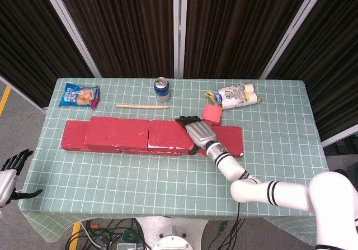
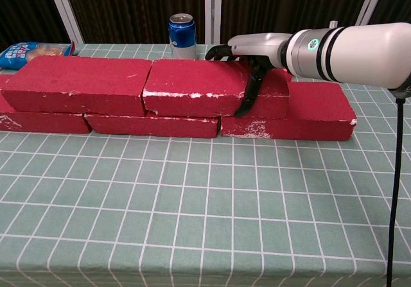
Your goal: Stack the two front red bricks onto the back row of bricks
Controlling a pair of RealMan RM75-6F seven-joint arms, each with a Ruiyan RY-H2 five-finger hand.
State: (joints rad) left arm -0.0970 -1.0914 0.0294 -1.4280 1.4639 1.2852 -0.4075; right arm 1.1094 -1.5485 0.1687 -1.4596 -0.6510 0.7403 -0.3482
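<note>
Red bricks lie in a row across the table. The back row's lower bricks (image 1: 230,140) (image 2: 308,110) carry two more: an upper left brick (image 1: 116,132) (image 2: 77,81) and an upper right brick (image 1: 166,135) (image 2: 192,85). My right hand (image 1: 200,132) (image 2: 257,46) grips the right end of the upper right brick, fingers over its top and back, thumb down its front face. My left hand (image 1: 8,171) hangs off the table's front left corner, fingers spread, holding nothing.
Behind the bricks stand a blue can (image 1: 161,89) (image 2: 182,34), a wooden stick (image 1: 142,106), a snack bag (image 1: 79,95) (image 2: 26,52), a small red cube (image 1: 212,114) and a white packet (image 1: 235,96). Green checked cloth (image 1: 168,177) spreads in front.
</note>
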